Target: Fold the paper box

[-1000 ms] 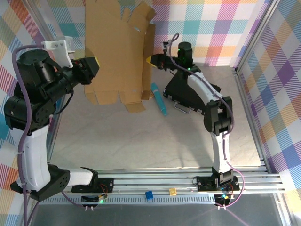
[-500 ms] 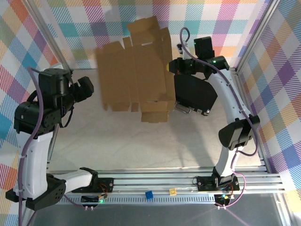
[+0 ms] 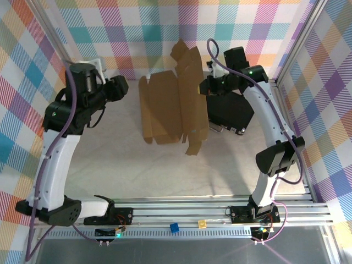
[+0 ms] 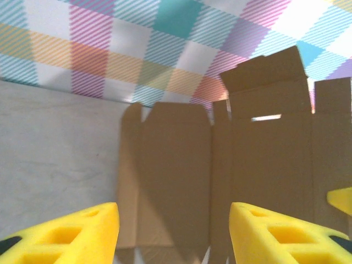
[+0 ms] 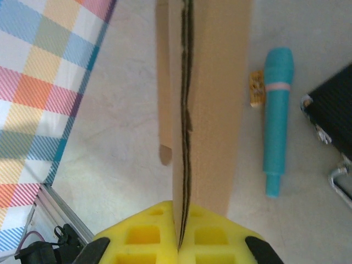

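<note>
Right gripper [image 3: 204, 87] is pinching the box [image 3: 173, 107] by its right edge in the top view and is holding it up over the table [image 3: 137, 170]. The box is hanging open and unfolded in the middle, with flaps sticking out at the top and bottom. I cannot tell if it is touching the table. The left gripper [image 3: 124, 88] is hanging to the left of the box, apart from it. A black case [image 3: 236, 113] is lying just right of the box.

In the left wrist view, the left gripper [image 4: 173, 236] is standing wide, with its yellow fingers [image 4: 66, 231] apart and nothing between them. The box [image 4: 181, 181] is standing ahead of it, in front of the checked wall.

In the right wrist view, the right gripper [image 5: 179, 239] is squeezing tight on the thin edge of the box [image 5: 209, 82]. A teal pen [image 5: 276, 137] is lying on the table beside the box, and the case [image 5: 335, 104] is sitting just past the pen.
</note>
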`<state>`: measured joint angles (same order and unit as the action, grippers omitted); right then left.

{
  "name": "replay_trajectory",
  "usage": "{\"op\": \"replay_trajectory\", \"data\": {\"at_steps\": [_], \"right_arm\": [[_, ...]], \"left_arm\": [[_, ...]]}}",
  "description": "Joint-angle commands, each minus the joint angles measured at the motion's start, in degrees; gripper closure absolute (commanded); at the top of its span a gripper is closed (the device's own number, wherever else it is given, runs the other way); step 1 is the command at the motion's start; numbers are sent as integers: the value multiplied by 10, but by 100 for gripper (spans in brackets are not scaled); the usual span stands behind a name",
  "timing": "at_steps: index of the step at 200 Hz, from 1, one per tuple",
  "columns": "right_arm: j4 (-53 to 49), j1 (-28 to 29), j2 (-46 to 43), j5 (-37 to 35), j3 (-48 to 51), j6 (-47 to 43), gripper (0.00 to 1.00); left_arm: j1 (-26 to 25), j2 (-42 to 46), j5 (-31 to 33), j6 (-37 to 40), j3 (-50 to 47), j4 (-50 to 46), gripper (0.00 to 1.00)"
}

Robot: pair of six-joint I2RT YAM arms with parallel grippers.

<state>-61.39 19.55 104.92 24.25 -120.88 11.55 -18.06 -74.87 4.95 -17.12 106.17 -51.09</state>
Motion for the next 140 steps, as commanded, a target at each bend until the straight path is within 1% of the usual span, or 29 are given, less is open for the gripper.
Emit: {"op": "replay_trajectory", "data": {"at_steps": [1, 21, 29, 44, 63, 80, 94, 113, 124, 133, 140], "right_arm": [[-97, 4, -27, -44, -10, 37, 100], [-149, 6, -32, -33, 0, 41, 100], [-169, 10, -31, -39, 7, 32, 100], [-181, 28, -36, -100, 30, 13, 100], [-145, 45, -38, -159, 55, -14, 100], [-125, 65, -10, -208, 19, -44, 100], [-129, 95, 35, -252, -46, -82, 100], [-152, 147, 107, -330, -138, -141, 100], [-131, 168, 120, -358, -139, -154, 100], [-111, 188, 126, -395, -133, -166, 100], [-97, 204, 131, -428, -132, -202, 100]], "left_arm": [[3, -26, -53, 8, -2, 73, 46], [2, -48, -62, -1, -8, 83, 47], [2, -52, -60, -3, -14, 87, 47], [2, -57, -53, -9, -26, 93, 45], [2, -62, -46, -23, -34, 92, 42], [2, -69, -41, -57, -30, 78, 40], [5, -70, -40, -114, -26, 61, 38], [6, -71, -63, -213, -20, 51, 34], [6, -70, -69, -280, -17, 50, 34], [6, -72, -54, -341, -3, 29, 33], [7, -75, -40, -383, 14, 5, 32]]}}
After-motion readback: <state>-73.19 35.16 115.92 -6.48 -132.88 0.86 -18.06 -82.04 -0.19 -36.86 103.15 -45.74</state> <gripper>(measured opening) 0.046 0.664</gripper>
